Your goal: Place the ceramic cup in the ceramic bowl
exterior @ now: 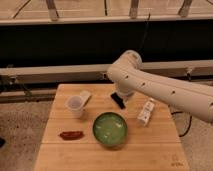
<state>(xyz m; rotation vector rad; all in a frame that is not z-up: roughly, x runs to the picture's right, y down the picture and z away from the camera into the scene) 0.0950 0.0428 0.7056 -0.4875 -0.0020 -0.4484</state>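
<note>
Standing left of hand (pixel 121 96): ceramic cup (pixel 75 106)

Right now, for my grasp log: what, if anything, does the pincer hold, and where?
Cannot tell; the pincer hangs over the wooden table. The small white ceramic cup stands free.

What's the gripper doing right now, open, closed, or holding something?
Gripper: cannot be told; it's low over the rear of the table, right of the ceramic cup, which stands unheld.

Wht cup (pixel 75 105), grn bowl (pixel 110 130) w/ dark rim, light wood tbl (pixel 159 146)
</note>
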